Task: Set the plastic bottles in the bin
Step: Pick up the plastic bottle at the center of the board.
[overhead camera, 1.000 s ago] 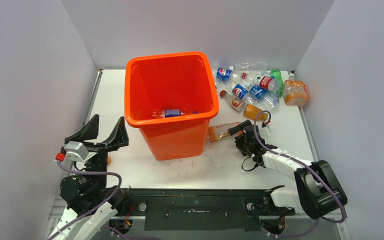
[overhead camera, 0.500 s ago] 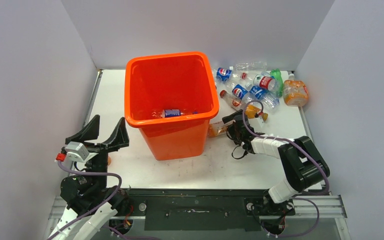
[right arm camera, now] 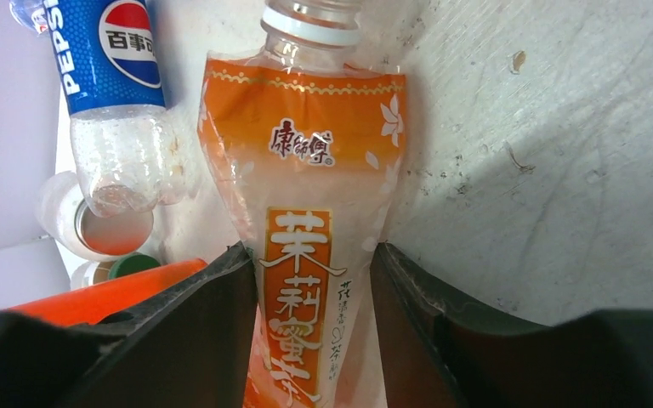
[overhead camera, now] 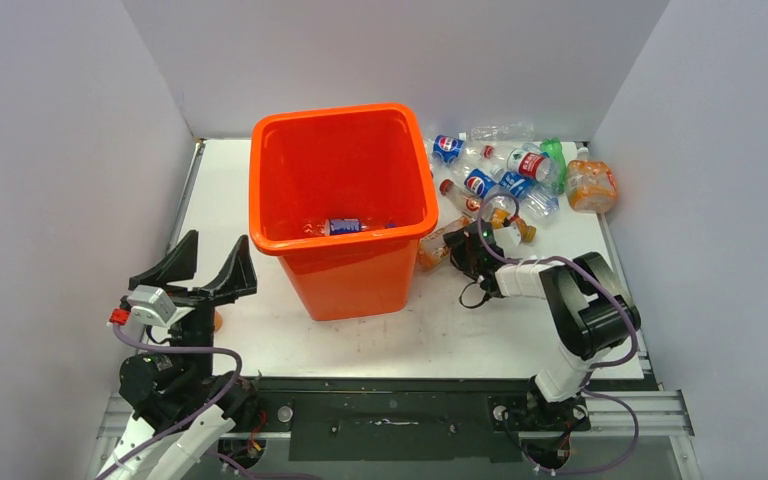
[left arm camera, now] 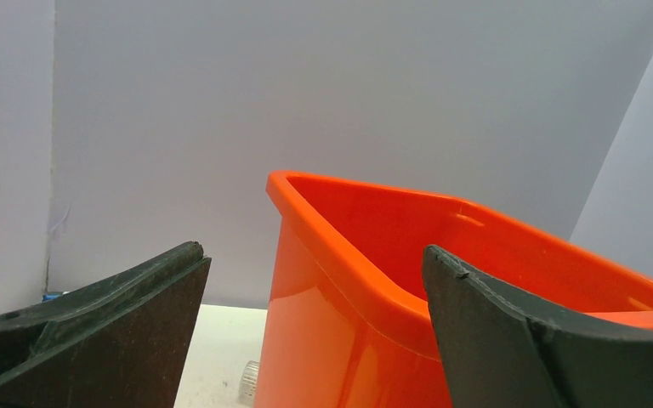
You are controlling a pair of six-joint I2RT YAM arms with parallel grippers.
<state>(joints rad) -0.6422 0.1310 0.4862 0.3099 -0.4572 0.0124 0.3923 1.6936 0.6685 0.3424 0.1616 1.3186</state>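
The tall orange bin [overhead camera: 345,282] stands mid-table with a blue-labelled bottle [overhead camera: 342,226] lying at its bottom. By its right wall lies a clear bottle with an orange label [overhead camera: 436,246]. My right gripper [overhead camera: 460,252] is over it. In the right wrist view both fingers press against the sides of that bottle [right arm camera: 306,170], so the right gripper [right arm camera: 315,255] is shut on it. A heap of plastic bottles [overhead camera: 505,178] lies at the back right. My left gripper [overhead camera: 210,265] hangs wide open and empty left of the bin, facing the bin's wall [left arm camera: 349,340].
A Pepsi bottle [right arm camera: 106,68] and a green cap [right arm camera: 132,265] lie just left of the held bottle. A squat orange bottle [overhead camera: 590,186] sits by the right wall. Grey walls enclose the table on three sides. A small orange object [overhead camera: 218,322] shows under the left arm.
The right arm reached forward and left toward the bin's right side. Its jaws went from wide apart to closed on the orange-labelled bottle, which slid nearer the bin. The left arm stayed still.
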